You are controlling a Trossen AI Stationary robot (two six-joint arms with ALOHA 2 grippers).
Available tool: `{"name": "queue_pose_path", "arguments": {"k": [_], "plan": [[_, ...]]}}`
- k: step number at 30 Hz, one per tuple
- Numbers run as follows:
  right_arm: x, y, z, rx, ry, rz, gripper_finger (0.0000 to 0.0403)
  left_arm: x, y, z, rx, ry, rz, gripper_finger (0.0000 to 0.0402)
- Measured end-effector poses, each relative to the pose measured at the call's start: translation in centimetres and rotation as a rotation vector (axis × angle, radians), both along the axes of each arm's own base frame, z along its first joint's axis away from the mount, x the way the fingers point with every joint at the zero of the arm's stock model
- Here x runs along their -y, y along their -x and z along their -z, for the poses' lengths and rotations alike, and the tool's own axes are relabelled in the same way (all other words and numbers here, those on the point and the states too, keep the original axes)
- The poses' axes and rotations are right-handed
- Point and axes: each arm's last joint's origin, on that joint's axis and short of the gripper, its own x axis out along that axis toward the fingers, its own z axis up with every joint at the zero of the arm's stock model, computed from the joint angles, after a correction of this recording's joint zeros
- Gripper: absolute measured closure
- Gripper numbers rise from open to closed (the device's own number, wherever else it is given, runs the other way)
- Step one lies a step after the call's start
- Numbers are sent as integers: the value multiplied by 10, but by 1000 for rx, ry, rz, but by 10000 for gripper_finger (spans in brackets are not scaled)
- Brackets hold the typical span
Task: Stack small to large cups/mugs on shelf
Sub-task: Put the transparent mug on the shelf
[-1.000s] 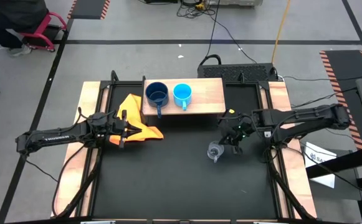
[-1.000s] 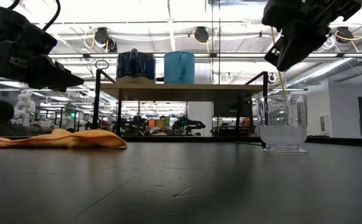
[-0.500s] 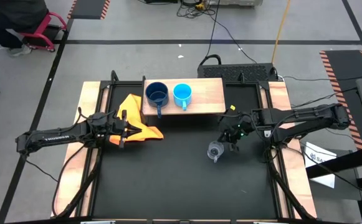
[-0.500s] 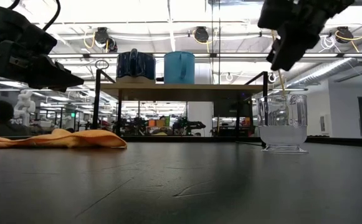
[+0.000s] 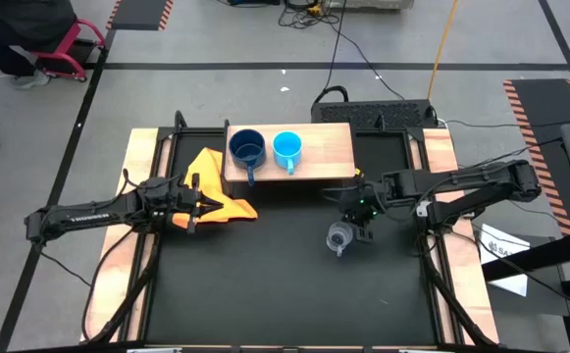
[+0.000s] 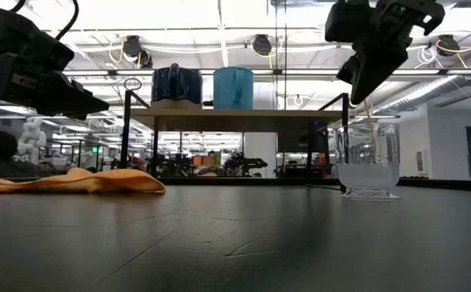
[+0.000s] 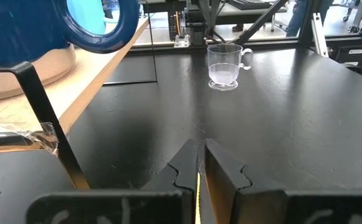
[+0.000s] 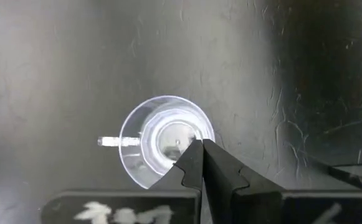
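The clear glass cup (image 5: 339,236) stands upright on the black tabletop, its handle (image 8: 109,141) pointing toward the near edge. My right gripper (image 8: 200,144) hovers just above its rim, fingers shut and pointing down; the low view shows a gap between the right gripper (image 6: 371,69) and the glass cup (image 6: 369,158). The dark blue mug (image 5: 247,149) and the light blue mug (image 5: 286,149) stand side by side on the wooden shelf (image 5: 326,157). My left gripper (image 7: 200,149) is shut and waits raised above the yellow-orange cloth (image 5: 216,188).
The shelf's right half (image 5: 329,147) is bare wood. The yellow-orange cloth lies flat at the shelf's left end. Thin dark shelf legs (image 6: 156,150) stand at the table's far side. Wooden side rails (image 5: 137,186) border the black tabletop.
My right gripper has moved a little toward the table's left, staying above the glass cup. The cup, both mugs and the left arm have kept still.
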Motion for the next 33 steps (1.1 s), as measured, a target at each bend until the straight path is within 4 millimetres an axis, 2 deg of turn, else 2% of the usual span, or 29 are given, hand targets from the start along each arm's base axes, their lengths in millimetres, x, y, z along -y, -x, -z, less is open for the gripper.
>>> {"name": "queue_pose_path", "arguments": {"k": [7,16,29,33], "plan": [[-1,-8,-6,8,0,-4,403,0,0,0,0,-4,1,371],[-12,-9,-3,-18,4,-61,403,0,0,0,0,-1,0,371],[-12,-10,-4,-7,3,-60,403,0,0,0,0,2,1,371],[-12,-10,-4,-3,1,-61,389,0,0,0,0,2,1,371]]}}
